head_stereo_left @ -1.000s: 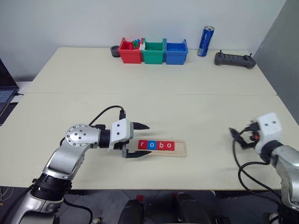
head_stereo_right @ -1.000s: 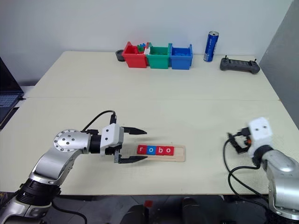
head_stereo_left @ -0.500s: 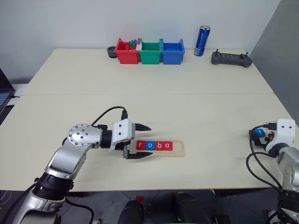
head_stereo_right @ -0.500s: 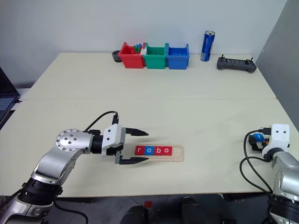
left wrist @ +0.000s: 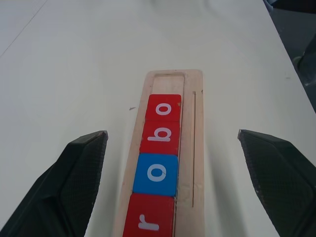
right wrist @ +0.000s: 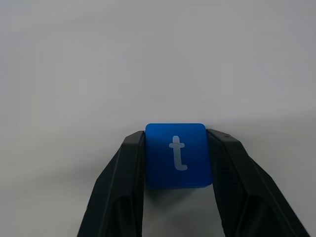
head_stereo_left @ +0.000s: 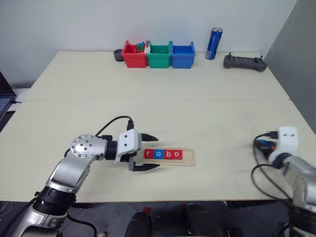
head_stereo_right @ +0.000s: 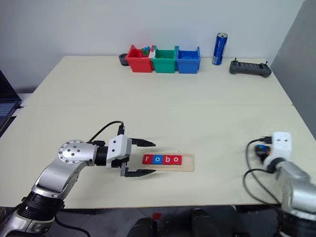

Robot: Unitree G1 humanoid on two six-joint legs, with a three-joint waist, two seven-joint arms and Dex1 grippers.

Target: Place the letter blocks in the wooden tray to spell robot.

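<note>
My right gripper point(right wrist: 175, 158) has its two fingers closed against the sides of the blue t block point(right wrist: 176, 155), which sits between the tips with its letter facing up. That arm is near the right edge of the table point(head_stereo_left: 163, 94), towards the front, well apart from the tray point(head_stereo_left: 168, 157).

The tray lies near the table's front edge, about midway along it. Four blocks sit in its groove, touching one another in a row: red r point(left wrist: 148, 220), blue o point(left wrist: 156, 174), red b point(left wrist: 161, 134) and red o point(left wrist: 164, 108). The slot past the last o, at the tray's right end, is bare wood.

My left gripper point(head_stereo_left: 148, 152) rests at the tray's left end with its fingers spread wide, one on either side of the tray's line, holding nothing and touching no block.

Along the back edge stand three bins point(head_stereo_left: 159, 54), a can point(head_stereo_left: 215, 43) and a controller point(head_stereo_left: 244, 62).
</note>
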